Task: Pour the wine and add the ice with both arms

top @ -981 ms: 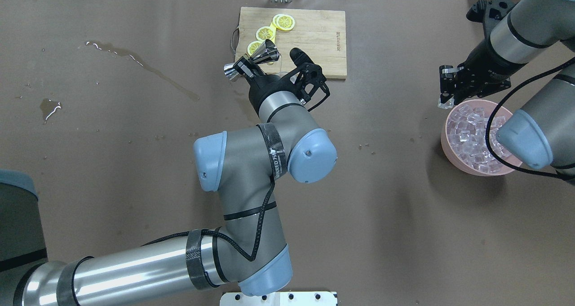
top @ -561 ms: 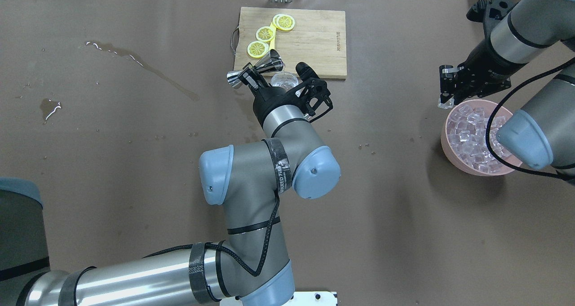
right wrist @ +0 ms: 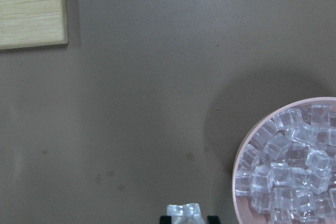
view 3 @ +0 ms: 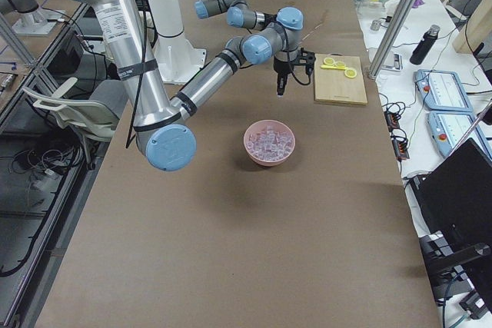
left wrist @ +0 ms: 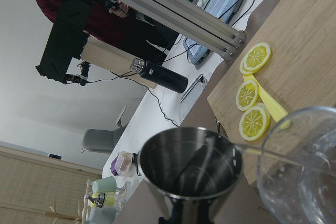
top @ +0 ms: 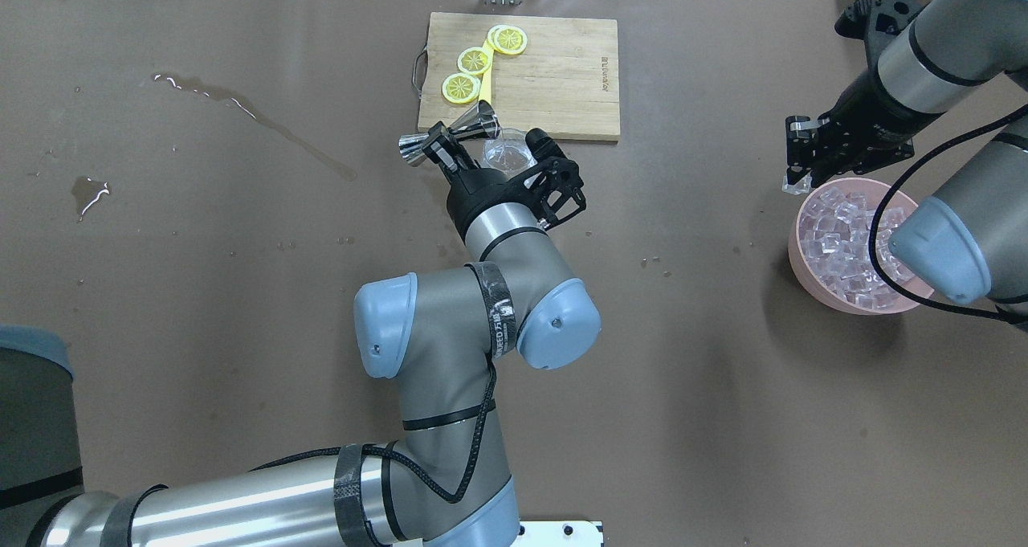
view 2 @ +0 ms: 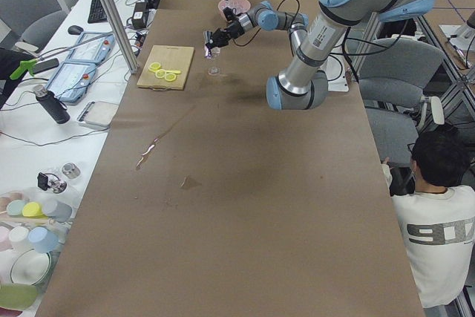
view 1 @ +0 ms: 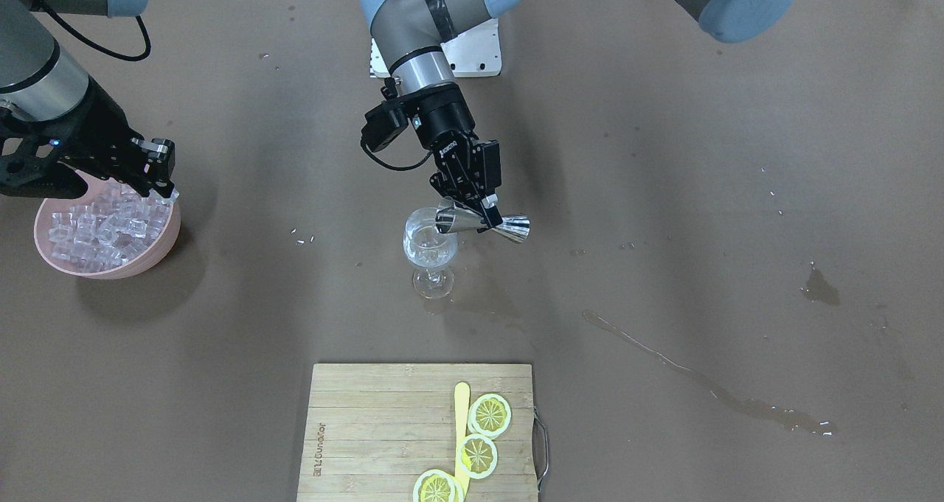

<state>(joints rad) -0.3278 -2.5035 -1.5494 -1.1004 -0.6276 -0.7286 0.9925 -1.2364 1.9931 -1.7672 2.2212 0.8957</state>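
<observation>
Left gripper (view 1: 472,208) clamps a steel double-cone jigger (view 1: 483,224) tipped over the clear stemmed glass (view 1: 434,284), sending wine (view 1: 428,250) inside. Right gripper (top: 797,173) pinches one clear ice cube (top: 793,184) above the pink bowl (view 1: 147,262) rim, seemingly poised for delivery.

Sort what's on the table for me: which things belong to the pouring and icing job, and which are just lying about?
In use: left gripper holding the jigger tipped over the wine glass; right gripper holding an ice cube; pink bowl of ice.
Lying about: cutting board, lemon slices, spilled puddles.
</observation>
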